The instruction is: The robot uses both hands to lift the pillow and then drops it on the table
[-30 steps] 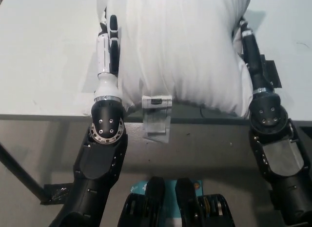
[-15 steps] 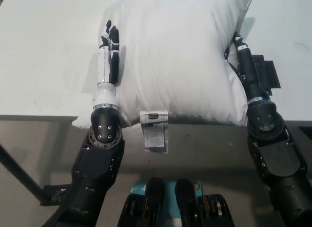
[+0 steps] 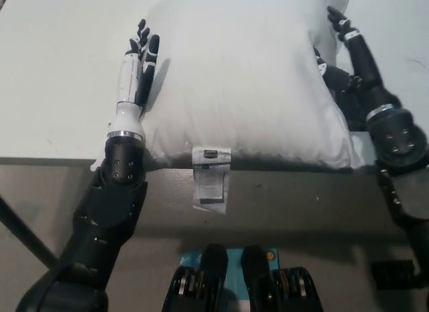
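Observation:
A large white pillow lies flat on the white table, its near edge along the table's front edge, with a white label hanging down over that edge. My white left hand lies beside the pillow's left side, fingers straight and apart, a narrow gap from the fabric. My black right hand is at the pillow's right far corner, fingers spread, not holding the pillow.
A black flat object lies on the table under my right arm. The table's front edge runs across the picture; below it is grey floor. A dark bar crosses the lower left.
The pillow has come down and now lies flat on the table. Both hands have moved outward, away from its sides, and have let it go.

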Available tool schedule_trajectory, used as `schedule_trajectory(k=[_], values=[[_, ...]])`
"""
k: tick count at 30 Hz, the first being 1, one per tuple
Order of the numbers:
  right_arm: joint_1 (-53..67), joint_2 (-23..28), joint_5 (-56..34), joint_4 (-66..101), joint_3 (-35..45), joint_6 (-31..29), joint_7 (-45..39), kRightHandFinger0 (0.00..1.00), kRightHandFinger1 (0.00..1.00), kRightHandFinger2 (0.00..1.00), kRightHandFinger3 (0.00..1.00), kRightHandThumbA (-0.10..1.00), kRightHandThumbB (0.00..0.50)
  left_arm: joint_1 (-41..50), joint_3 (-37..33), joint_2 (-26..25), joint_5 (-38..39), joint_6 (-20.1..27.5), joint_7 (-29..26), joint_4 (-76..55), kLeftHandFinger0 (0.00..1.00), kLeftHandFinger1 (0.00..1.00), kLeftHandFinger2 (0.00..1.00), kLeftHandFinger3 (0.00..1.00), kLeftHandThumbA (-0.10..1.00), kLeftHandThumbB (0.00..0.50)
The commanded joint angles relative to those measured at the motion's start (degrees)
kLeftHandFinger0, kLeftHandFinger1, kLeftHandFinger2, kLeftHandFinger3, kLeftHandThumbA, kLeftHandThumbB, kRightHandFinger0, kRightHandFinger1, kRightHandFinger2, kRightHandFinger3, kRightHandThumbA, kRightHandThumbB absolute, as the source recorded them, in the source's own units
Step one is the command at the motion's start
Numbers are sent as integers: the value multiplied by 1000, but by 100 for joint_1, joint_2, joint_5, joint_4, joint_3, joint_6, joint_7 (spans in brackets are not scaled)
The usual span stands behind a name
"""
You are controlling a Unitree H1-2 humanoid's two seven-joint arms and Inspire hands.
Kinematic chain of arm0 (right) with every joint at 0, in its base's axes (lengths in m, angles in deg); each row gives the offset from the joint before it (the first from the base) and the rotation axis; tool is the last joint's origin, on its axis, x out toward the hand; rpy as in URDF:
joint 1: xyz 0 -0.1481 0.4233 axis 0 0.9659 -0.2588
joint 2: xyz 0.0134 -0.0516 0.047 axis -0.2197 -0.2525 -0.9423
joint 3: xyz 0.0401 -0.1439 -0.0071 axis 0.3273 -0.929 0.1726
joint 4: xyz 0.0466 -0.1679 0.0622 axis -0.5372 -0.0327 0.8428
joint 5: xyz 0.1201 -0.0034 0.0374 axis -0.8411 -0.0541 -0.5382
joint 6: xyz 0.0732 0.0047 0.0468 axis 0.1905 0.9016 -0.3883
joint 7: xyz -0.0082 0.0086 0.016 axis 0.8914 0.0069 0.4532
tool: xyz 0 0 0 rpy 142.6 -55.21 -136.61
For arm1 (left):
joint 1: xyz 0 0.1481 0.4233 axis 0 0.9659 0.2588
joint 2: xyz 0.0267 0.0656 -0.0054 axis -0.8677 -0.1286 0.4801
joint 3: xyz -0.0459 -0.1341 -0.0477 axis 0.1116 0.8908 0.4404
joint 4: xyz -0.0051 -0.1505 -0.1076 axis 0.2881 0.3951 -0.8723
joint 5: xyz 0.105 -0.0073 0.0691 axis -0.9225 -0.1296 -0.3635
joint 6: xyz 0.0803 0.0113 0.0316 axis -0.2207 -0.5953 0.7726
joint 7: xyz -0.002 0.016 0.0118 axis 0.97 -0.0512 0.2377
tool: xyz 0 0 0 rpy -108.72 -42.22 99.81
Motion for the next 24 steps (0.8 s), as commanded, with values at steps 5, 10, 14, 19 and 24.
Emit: schedule_trajectory(k=[5,10,14,19,24], values=[[26,626,-219,-650,486,-2333,192,1000,1000,1000,1000,906,331,116,-3,-472,-31,198,199,-988,1000,1000,1000,1000,1000,6],[275,850,-153,-306,624,-2381,219,1000,1000,1000,1000,956,303,388,204,-704,123,198,332,-1649,1000,1000,1000,1000,1000,74],[407,1032,-325,104,783,-2380,-28,1000,1000,1000,1000,1000,310,578,277,-831,205,198,480,-2223,1000,1000,1000,1000,1000,73],[1065,1260,-426,1683,914,-1700,-353,1000,1000,1000,1000,922,281,1329,313,-782,441,198,579,-3449,1000,1000,1000,1000,1000,71],[2076,1256,-194,3373,893,-675,-454,1000,1000,1000,1000,834,269,2237,514,-507,606,194,410,-4387,1000,1000,1000,1000,1000,24]])
